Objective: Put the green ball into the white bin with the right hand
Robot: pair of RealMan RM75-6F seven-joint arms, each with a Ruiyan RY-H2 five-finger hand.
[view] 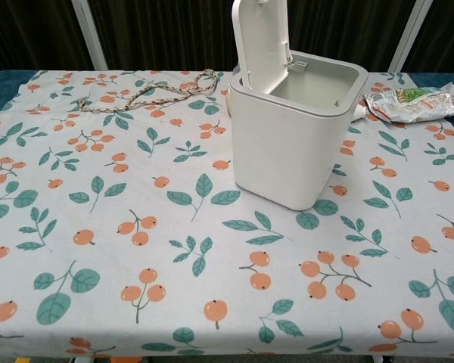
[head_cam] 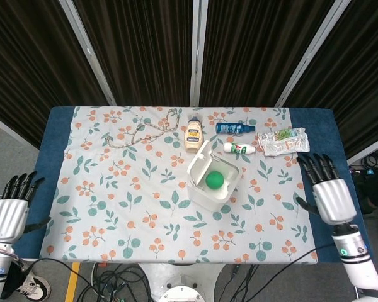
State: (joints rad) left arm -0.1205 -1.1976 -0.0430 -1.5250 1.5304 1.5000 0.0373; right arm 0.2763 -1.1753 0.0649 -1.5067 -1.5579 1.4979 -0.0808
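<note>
Now round green ball (head_cam: 215,180) inside smooth boxy white bin (head_cam: 200,193), lid up.

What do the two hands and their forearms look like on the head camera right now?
Both the left hand and right hand have black fingers on a rounded silver-grey metallic back. Each wrist narrows to a white arm segment with black ring bands; the right one shows a small green light. No sleeves.

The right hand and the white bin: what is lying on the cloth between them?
In the head view, only bare cloth lies between the right hand and the bin; no object sits there.
</note>
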